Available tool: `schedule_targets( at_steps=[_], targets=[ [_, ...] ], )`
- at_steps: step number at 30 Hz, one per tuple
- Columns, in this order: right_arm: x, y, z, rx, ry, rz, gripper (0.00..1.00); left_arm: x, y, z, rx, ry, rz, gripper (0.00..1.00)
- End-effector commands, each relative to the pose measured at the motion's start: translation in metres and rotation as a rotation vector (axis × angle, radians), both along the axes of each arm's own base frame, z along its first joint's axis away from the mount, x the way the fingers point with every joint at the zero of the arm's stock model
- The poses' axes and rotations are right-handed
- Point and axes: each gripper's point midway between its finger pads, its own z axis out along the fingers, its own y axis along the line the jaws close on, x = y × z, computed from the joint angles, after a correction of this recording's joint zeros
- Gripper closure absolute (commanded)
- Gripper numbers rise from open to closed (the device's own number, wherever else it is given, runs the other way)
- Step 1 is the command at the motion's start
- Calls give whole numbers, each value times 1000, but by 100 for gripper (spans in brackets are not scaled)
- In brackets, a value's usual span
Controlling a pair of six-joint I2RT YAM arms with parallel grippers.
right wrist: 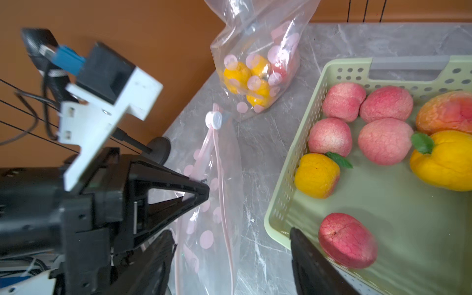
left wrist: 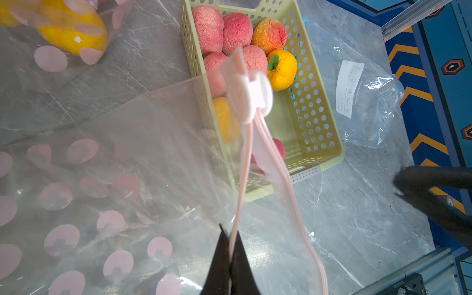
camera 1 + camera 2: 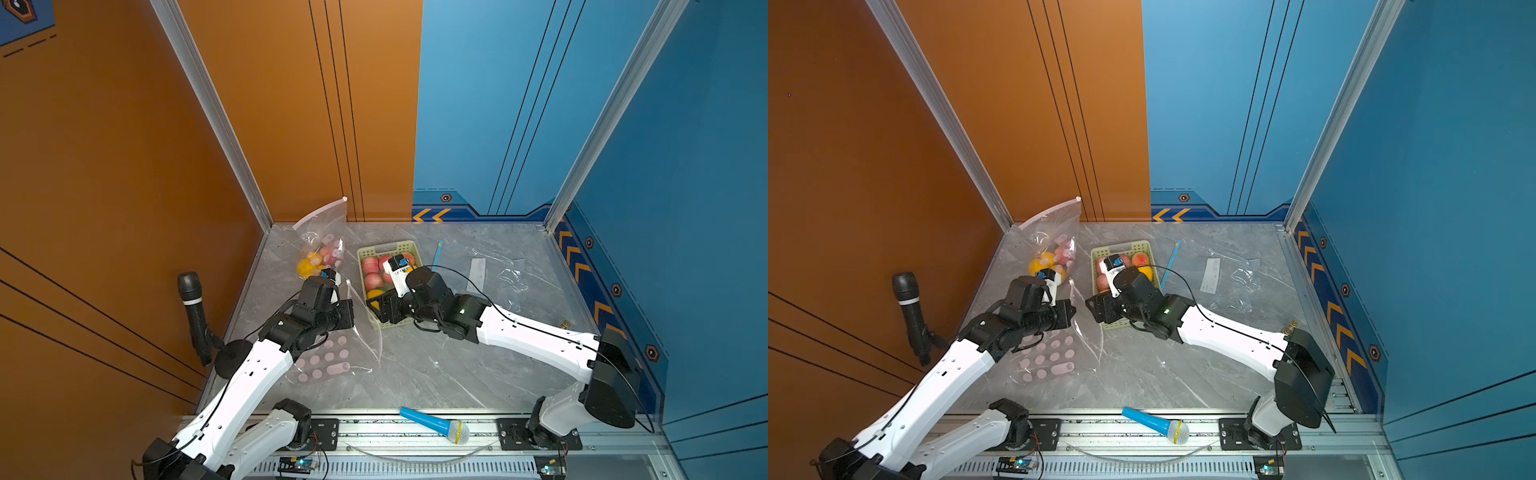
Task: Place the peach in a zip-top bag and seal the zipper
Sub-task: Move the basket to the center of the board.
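Left gripper (image 2: pixel 229 237) jaws pinch the zip-top bag (image 2: pixel 153 143) at its rim, while right gripper (image 1: pixel 231 229), the nearer arm, holds jaws parted high above the peach (image 1: pixel 347 240) in the basket (image 1: pixel 281 204) corner.

Found glossy clear plastic film on zip-top bag (image 2: pixel 158 122); matt perforated plastic on basket (image 2: pixel 319 107); rough, matt skin (finely crinkled) on peach (image 1: pixel 346 240).

1 basket (image 1: pixel 287 178): 5 pink peaches (image 1: pixel 385 144), 1 orange-red peach (image 1: pixel 447 112), 2 yellow fruit (image 1: pixel 316 176). 3 bags (image 2: pixel 127 153); rear bag (image 1: pixel 258 33): prob. 3 yellow + 1 pink. 2 mics (image 3: pixel 436 424).
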Motion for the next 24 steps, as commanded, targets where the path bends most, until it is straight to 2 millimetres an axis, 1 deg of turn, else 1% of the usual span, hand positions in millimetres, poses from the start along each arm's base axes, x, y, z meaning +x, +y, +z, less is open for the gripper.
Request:
schedule_targets(
  at_steps=[1, 4, 6, 9, 11, 14, 17, 20, 24],
  targets=[
    [-6, 1, -37, -161, 38, 29, 24, 4, -3, 13, -8, -28, -27, 100],
    [0, 5, -60, -234, 71, 19, 23, 4, -6, 18, -20, -36, -37, 100],
    [6, 4, -73, -295, 80, -2, 25, 2, -6, 22, -28, -47, -41, 100],
    [23, -10, -90, -414, 75, -80, 31, -3, -2, 29, -28, -65, -35, 100],
    [31, -20, -96, -459, 71, -120, 32, -7, 6, 34, -7, -72, -24, 100],
    [39, -29, -98, -463, 88, -147, 33, -14, 22, 41, 32, -83, 7, 100],
    [39, -24, -91, -417, 115, -112, 34, -17, 34, 40, 49, -76, 37, 100],
    [28, -7, -69, -354, 100, -34, 32, -14, 37, 31, 51, -46, 46, 100],
    [9, 8, -34, -245, 109, 52, 26, -2, 39, 22, 51, -31, 67, 100]
  ],
)
